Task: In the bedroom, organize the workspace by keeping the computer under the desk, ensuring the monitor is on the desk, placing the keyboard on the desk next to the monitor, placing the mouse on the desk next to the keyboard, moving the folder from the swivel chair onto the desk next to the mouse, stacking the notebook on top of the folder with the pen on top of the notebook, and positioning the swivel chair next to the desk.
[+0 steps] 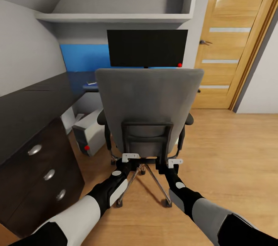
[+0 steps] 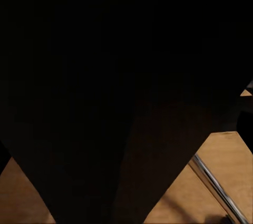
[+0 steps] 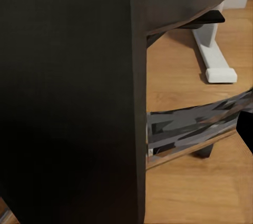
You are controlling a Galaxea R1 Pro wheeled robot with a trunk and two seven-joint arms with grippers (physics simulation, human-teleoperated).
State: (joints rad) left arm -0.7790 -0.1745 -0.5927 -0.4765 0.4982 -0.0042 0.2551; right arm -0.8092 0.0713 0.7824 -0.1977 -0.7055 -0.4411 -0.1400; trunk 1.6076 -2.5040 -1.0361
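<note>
The swivel chair (image 1: 148, 99) stands right in front of me, its grey back toward me, with its black back frame (image 1: 146, 132) and chrome base (image 1: 154, 178) below. My left gripper (image 1: 130, 158) and right gripper (image 1: 175, 162) reach up against the bottom of that frame; how their jaws stand is hidden. The dark chair underside (image 2: 105, 103) and a chrome leg (image 2: 216, 190) show close in the left wrist view. The monitor (image 1: 146, 48) stands on the black desk (image 1: 27, 101) behind the chair. The computer (image 1: 90, 132) sits on the floor under the desk. A blue folder or notebook with the pen on it shows partly on the desk, just left of the chair back; the rest is hidden by the chair back.
The desk's drawer unit (image 1: 42, 172) with round knobs is close on my left. A wooden door (image 1: 231, 37) stands at the right, with open wood floor (image 1: 231, 161) before it. A blue wall panel (image 1: 83, 57) and a grey shelf (image 1: 116, 17) sit above the desk.
</note>
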